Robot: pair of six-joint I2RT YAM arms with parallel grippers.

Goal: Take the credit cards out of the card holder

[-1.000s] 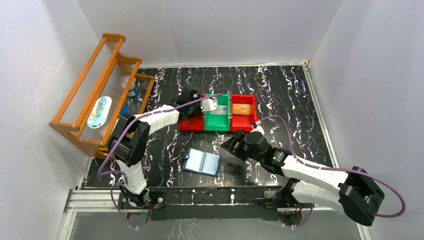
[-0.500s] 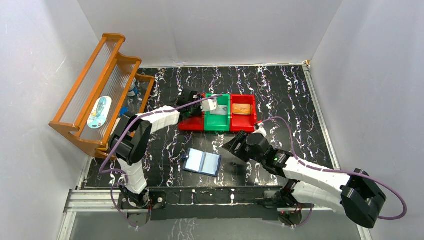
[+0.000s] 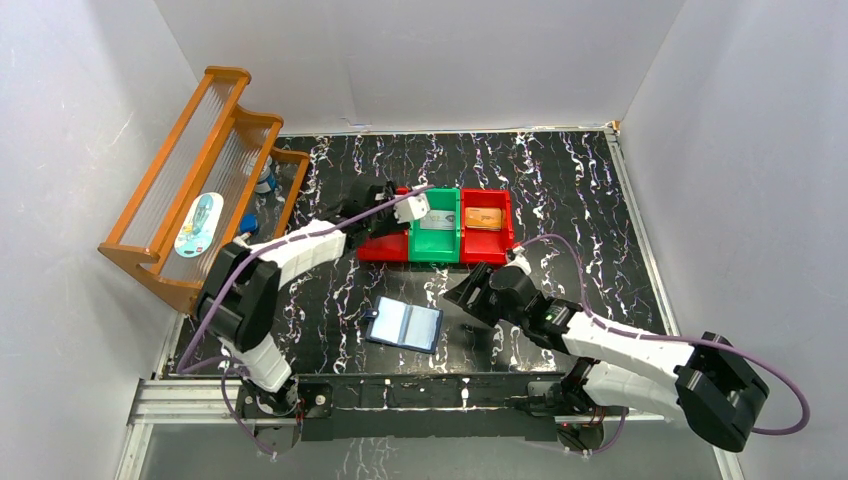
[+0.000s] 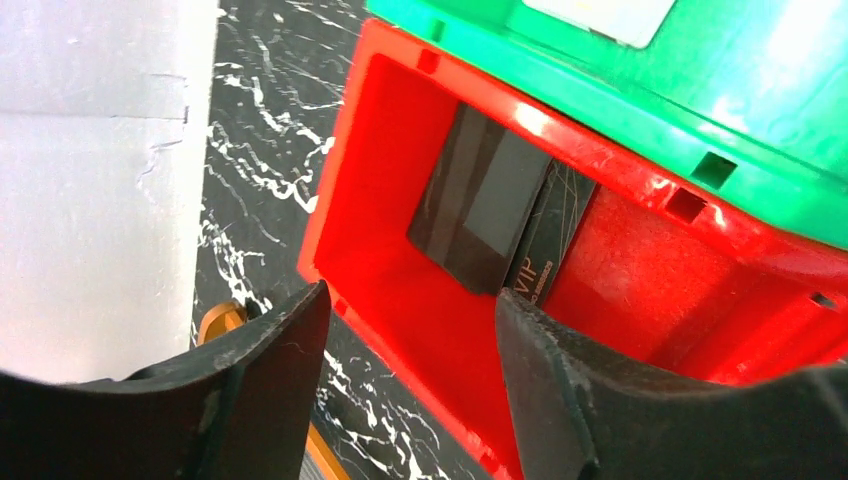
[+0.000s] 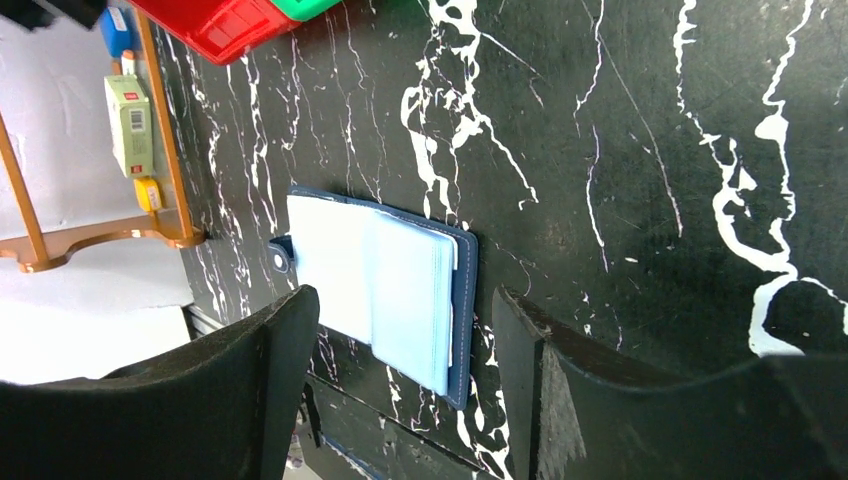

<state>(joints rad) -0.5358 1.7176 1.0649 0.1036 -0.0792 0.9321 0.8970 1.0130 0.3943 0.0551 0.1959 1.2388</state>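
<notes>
Bright, even light; near wrist-view fingers blurred.

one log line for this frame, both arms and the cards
left gripper: open, over red bin | black card: in red bin | right gripper: open, facing card holder, not touching | card holder: open on table

We see a glossy red plastic bin, a shiny black plastic credit card, and a matt, stitched navy-blue square card holder.
</notes>
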